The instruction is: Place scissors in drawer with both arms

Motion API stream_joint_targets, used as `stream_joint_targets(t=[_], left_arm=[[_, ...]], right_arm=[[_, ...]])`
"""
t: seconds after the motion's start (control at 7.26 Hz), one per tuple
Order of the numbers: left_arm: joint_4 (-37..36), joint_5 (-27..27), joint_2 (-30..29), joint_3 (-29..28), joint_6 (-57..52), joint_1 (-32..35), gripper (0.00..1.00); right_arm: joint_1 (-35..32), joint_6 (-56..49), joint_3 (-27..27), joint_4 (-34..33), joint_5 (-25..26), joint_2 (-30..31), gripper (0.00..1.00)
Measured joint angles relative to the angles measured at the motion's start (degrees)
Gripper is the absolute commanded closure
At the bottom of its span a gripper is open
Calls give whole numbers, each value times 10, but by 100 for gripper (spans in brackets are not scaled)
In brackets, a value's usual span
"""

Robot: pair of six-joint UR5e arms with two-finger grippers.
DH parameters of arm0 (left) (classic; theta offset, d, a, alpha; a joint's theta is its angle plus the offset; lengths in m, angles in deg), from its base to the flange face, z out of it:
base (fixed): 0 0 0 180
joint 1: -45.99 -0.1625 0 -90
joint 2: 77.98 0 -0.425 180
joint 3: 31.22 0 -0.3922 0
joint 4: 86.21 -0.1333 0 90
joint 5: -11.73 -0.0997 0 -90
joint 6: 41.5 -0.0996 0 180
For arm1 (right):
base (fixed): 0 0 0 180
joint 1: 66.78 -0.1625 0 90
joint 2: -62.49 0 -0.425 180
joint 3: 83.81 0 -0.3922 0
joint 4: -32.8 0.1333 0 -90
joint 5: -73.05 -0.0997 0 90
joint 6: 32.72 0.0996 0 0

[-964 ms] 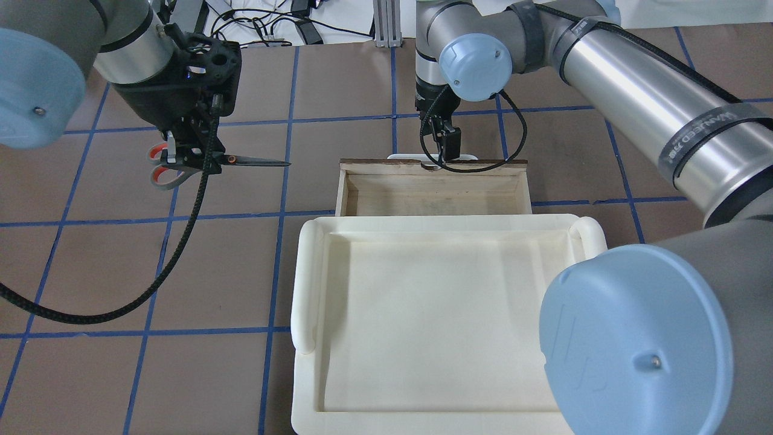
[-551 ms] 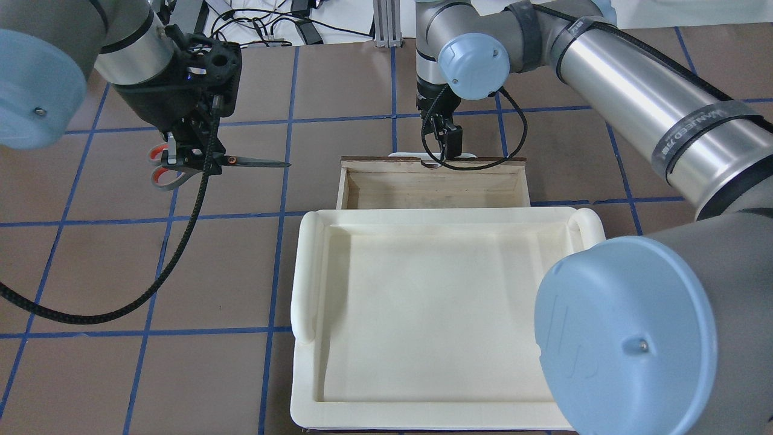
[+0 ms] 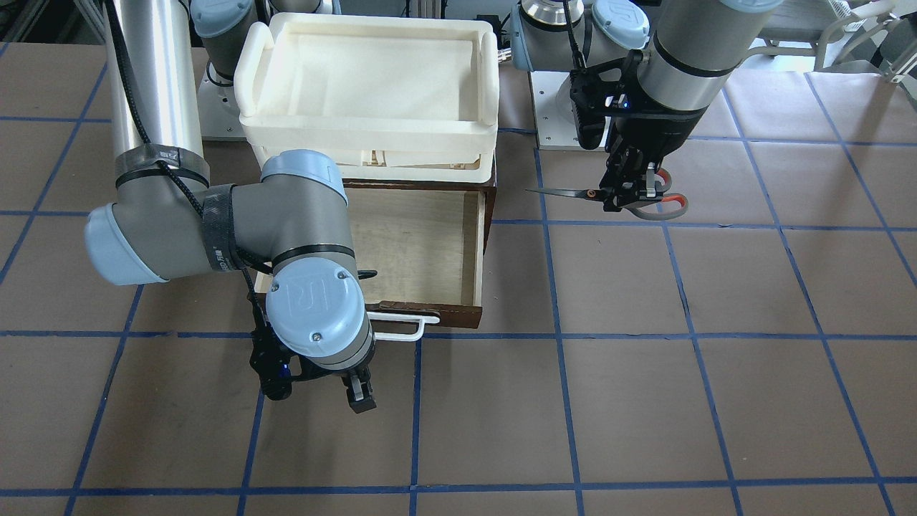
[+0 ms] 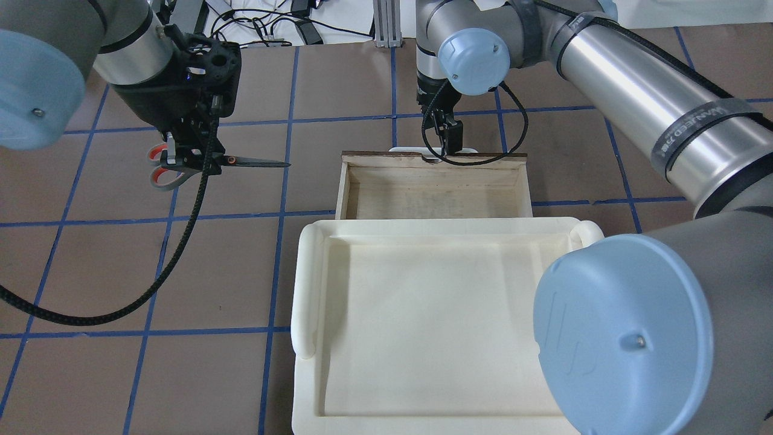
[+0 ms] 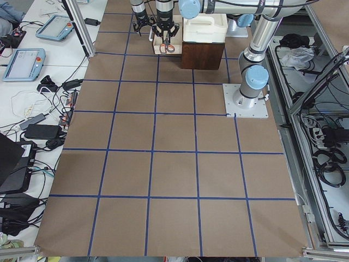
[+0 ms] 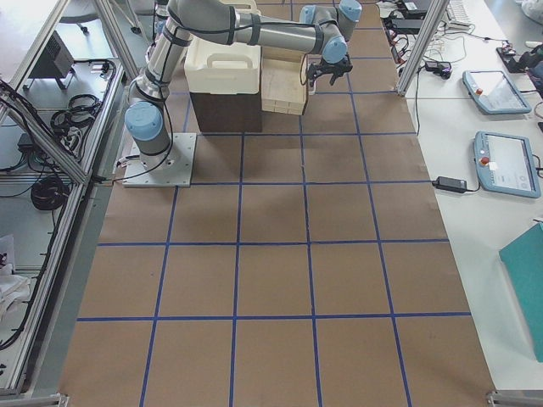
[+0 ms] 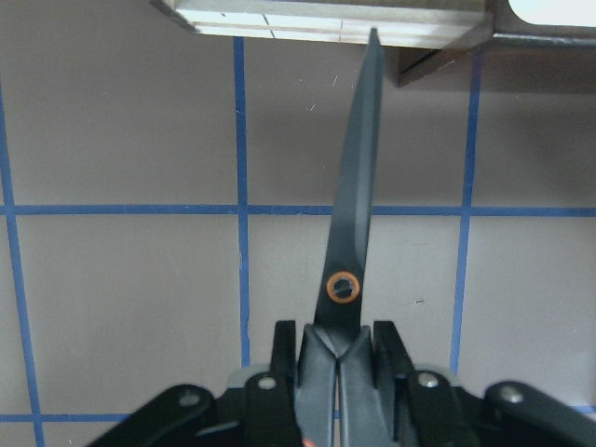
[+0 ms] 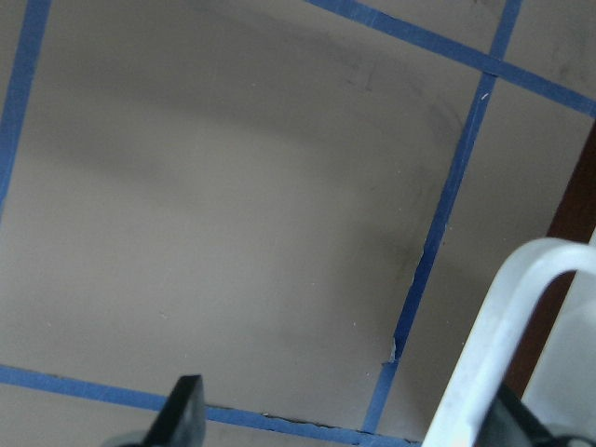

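Upper left of the overhead view: left gripper (image 4: pixel 196 162) clamped on the scissors (image 4: pixel 259 162) near the pivot, blades together, tips pointing right, well apart from the drawer. Top centre: drawer (image 4: pixel 344 187) pulled open, pale wood inside, white handle (image 4: pixel 404 150) on its far edge. Just beside that handle: right gripper (image 4: pixel 445 142), fingers spread apart. Lower centre: cream tray (image 4: pixel 305 272).

Legible markings. A raised "UR" mark stood on the light blue joint cap (image 3: pixel 315 304) at the wrist of the right arm (image 4: pixel 628 84), read in the front-facing view. A black strap (image 4: pixel 691 132) around that arm's silver tube carried pale capitals, roughly "WANLEED", followed by characters too small to read. A faint embossed mark on the large near cap (image 4: pixel 622 338) could not be read.
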Motion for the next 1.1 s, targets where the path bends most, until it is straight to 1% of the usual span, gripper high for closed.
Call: stream_joint_targets(t=[0.55, 0.96, 1.1], left_arm=[[0, 0, 0, 0, -4, -3, 100], [0, -1, 1, 0, -4, -3, 100], [0, 0, 0, 0, -3, -3, 100]], right_arm=[[1, 0, -5, 2, 4, 4, 0], [1, -13, -5, 32, 6, 52, 0], [1, -49, -4, 40, 15, 68, 0]])
